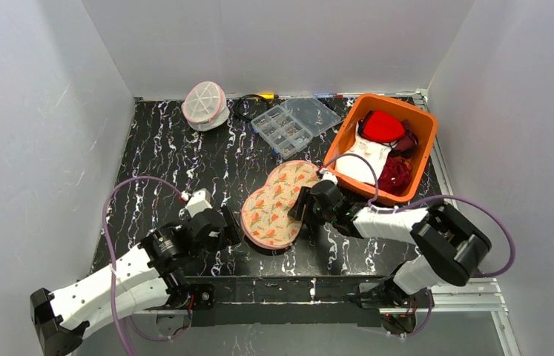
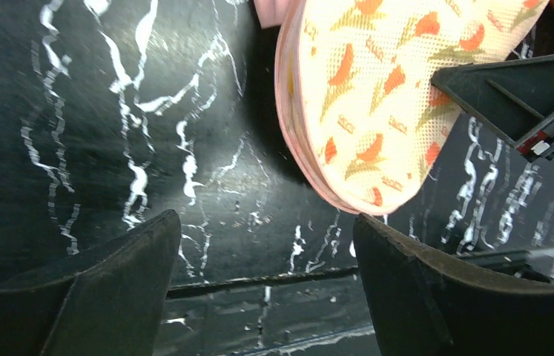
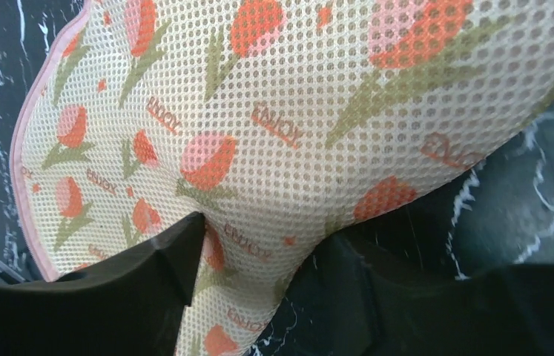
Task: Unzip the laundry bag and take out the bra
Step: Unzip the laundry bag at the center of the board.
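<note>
The laundry bag (image 1: 205,104), a round white mesh pod with a pink rim, sits at the table's far left, away from both grippers. A bra-shaped floral mesh pouch (image 1: 277,204) with pink edging lies at mid-table. My right gripper (image 1: 301,211) is closing on its right edge, with the mesh (image 3: 281,96) between the fingers around the gripper's middle (image 3: 259,237). My left gripper (image 1: 233,231) is open and empty at the pouch's near-left end. Its wrist view shows the pouch (image 2: 363,96) just beyond the right fingertip, with bare table at the gripper's middle (image 2: 266,222). No bra is clearly visible.
An orange bin (image 1: 349,137) with red and white garments stands at the right, close behind my right gripper. A clear plastic compartment box (image 1: 296,122) lies open at the back centre, next to a black cable. White walls enclose the table.
</note>
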